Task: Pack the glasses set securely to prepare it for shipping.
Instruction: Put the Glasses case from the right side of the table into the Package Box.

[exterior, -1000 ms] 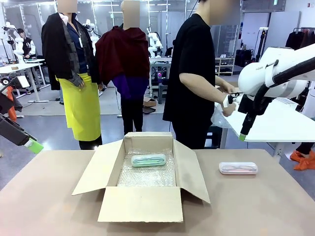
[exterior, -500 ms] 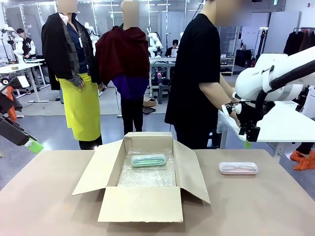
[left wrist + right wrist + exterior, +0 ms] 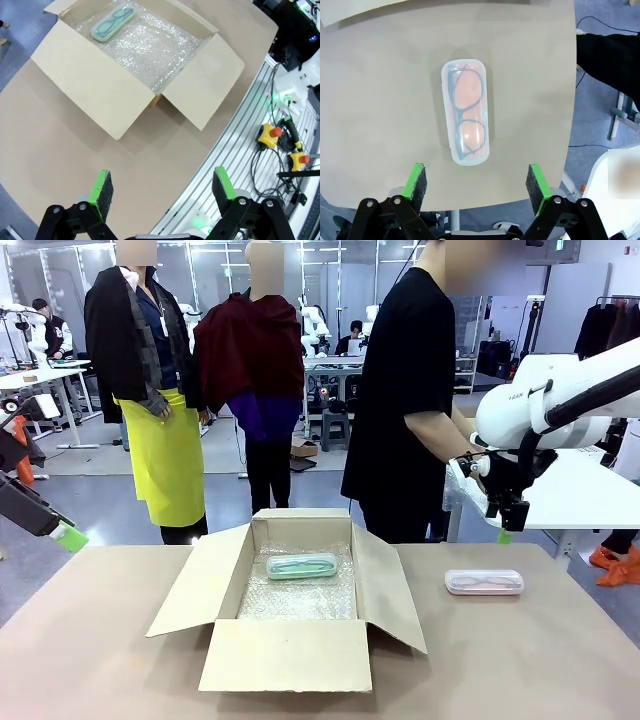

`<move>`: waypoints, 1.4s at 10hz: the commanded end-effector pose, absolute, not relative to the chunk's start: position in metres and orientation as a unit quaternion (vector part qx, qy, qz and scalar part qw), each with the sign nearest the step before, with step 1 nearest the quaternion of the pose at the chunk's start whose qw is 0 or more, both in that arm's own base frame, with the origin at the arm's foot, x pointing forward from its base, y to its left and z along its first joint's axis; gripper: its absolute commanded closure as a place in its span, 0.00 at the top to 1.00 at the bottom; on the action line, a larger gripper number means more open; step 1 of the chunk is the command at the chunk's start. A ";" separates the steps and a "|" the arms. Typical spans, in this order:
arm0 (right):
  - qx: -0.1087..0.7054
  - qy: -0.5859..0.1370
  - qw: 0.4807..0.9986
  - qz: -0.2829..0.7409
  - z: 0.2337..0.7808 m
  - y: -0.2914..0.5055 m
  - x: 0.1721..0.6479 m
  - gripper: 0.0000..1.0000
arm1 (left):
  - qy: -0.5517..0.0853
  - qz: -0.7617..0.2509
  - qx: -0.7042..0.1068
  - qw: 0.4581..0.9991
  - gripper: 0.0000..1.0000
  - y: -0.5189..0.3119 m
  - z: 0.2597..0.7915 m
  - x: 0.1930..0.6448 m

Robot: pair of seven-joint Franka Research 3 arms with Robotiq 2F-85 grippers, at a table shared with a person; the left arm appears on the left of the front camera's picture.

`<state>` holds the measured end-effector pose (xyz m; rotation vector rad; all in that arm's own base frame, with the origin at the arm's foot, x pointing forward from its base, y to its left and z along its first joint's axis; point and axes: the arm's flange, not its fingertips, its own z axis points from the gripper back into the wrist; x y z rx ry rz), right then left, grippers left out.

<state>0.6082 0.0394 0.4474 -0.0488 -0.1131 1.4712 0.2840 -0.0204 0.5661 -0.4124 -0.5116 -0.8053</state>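
Packing is judged half done: the mint green case (image 3: 302, 566) is laid on bubble wrap (image 3: 300, 598) inside the open cardboard box (image 3: 290, 655), while the pale pink case (image 3: 467, 111) is set on the table (image 3: 560, 660) beside it. The right gripper (image 3: 476, 176) is held wide open and empty over that case, seemingly for pickup; the left gripper (image 3: 162, 187) is held open, aside.

Front cam across table (image 3: 560, 660); wrist cams look down; front/left share box (image 3: 285, 655), mint case (image 3: 302, 566).

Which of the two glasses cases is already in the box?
The mint green oblong glasses case, on bubble wrap inside; the pale pink oblong case lies on the table.
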 end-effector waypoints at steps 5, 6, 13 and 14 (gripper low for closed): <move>-0.030 -0.047 0.718 0.694 0.371 0.044 0.621 1.00 | -0.243 -0.387 -0.196 0.868 1.00 -0.019 0.566 0.283; -0.031 -0.044 0.716 0.696 0.360 0.044 0.620 1.00 | -0.243 -0.387 -0.196 0.868 1.00 -0.019 0.566 0.283; 0.001 -0.045 0.700 0.713 0.316 0.041 0.614 1.00 | -0.243 -0.387 -0.196 0.868 1.00 -0.019 0.566 0.283; -0.001 -0.041 0.699 0.714 0.310 0.043 0.616 1.00 | -0.243 -0.387 -0.196 0.868 1.00 -0.019 0.566 0.283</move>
